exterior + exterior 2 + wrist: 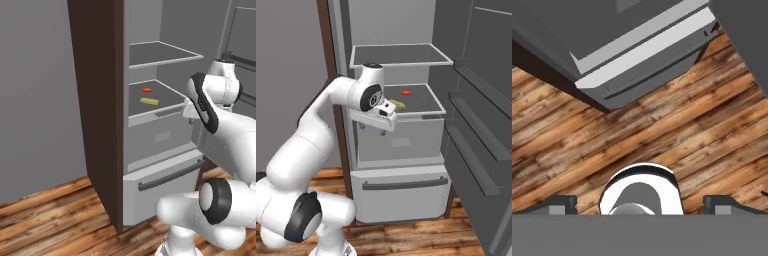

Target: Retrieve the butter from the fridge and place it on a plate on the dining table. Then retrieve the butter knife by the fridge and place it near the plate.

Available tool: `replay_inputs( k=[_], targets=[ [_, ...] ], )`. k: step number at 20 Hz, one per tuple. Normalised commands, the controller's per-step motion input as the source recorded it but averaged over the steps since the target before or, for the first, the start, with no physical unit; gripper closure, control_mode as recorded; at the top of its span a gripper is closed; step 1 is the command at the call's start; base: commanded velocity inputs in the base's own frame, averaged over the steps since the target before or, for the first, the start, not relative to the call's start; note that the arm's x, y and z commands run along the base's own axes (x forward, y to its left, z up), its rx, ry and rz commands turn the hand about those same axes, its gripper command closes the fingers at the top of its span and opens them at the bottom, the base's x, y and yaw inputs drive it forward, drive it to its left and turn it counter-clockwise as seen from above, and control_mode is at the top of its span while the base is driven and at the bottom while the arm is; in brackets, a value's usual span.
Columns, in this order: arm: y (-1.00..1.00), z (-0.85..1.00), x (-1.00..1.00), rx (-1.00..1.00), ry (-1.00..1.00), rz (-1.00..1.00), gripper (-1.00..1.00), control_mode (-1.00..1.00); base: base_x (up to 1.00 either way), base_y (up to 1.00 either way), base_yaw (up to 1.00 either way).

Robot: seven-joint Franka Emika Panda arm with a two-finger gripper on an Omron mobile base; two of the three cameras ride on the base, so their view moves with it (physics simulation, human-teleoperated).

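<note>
Gripper (640, 204) spread wide, empty, aimed down at the wood floor (662, 135) before the fridge (160, 150). Butter (149, 101) lies on the middle grey shelf (160, 107), near a small red item (146, 90). Fridge door (481, 125) stands open; dark brown panel (97, 100) flanks it, beside a grey wall (35, 100).

Small red item (146, 90) on middle shelf, toward back, apart from anything else there. Dark brown cabinet panel (97, 110) standing tall at left, reaching down to floor. Wood plank floor (55, 220) in warm brown, boards running diagonally in hand view (662, 130). Plain grey wall (35, 95) left of panel, meeting floor at its base.
</note>
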Motion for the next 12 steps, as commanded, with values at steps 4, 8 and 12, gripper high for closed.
replay_inputs(
  k=[4,8,12],
  targets=[
    [0.88,-0.35,-0.27,0.0,0.03,-0.25,-1.0,-1.0,0.0,0.0,0.0],
    [0.48,-0.07,-0.14,-0.09,0.1,-0.03,-1.0,-1.0,0.0,0.0,0.0],
    [0.43,-0.23,0.0,-0.18,0.16,0.11,-1.0,-1.0,0.0,0.0,0.0]
  ],
)
